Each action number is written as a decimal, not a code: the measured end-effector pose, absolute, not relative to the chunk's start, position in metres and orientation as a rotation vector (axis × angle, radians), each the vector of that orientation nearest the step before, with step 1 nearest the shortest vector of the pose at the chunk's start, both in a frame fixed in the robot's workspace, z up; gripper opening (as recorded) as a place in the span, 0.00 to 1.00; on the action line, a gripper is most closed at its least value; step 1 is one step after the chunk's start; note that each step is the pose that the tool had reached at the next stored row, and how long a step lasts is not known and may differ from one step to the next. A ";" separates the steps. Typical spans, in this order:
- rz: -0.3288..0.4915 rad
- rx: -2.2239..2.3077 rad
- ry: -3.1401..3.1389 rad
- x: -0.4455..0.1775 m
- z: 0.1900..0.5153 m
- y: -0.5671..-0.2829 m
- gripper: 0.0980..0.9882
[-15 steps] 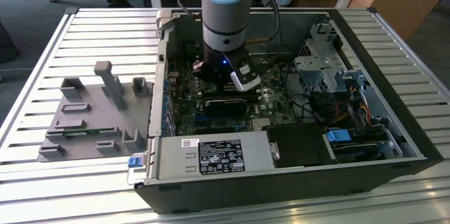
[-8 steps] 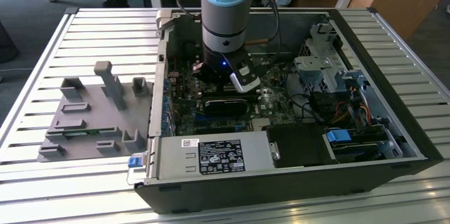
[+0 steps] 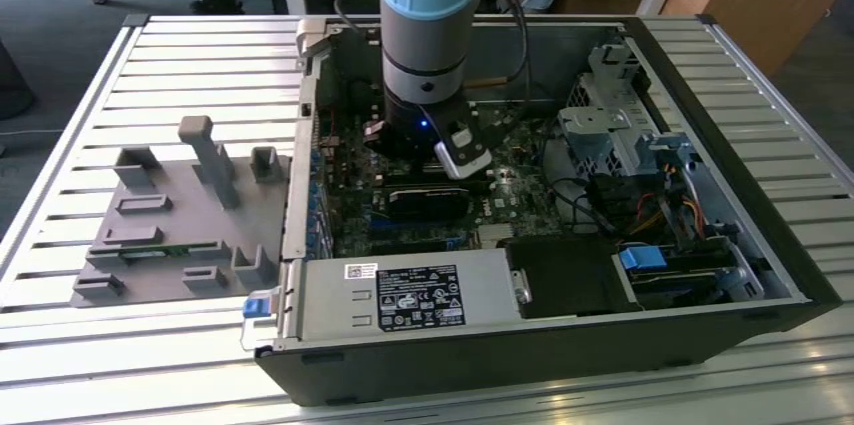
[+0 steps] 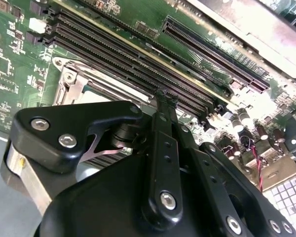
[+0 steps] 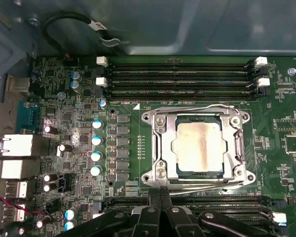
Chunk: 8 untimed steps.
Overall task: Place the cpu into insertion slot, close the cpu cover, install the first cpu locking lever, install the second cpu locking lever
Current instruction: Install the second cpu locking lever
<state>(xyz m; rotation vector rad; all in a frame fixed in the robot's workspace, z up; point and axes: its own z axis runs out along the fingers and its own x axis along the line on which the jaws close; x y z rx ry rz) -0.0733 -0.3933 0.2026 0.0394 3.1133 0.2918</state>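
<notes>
You can count one cpu, one cpu cover and one insertion slot in the first wrist view. You see four long memory slots in a row there. You can count nine little blue-topped round cans near them. You see one gripper and one computer case.

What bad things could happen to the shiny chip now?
The end effector sits right at the cover's edge, close to the thin lever wire. If it slips, it might bend the wire or scrape the cpu. The memory slots lie right beside it too, so a sideways bump could knock them or their white clips.
</notes>
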 end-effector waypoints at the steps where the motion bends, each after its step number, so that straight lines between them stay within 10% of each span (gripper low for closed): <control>1: 0.294 0.039 3.113 -0.073 0.202 -0.393 0.01; 8: 0.309 0.040 3.112 -0.075 0.199 -0.393 0.01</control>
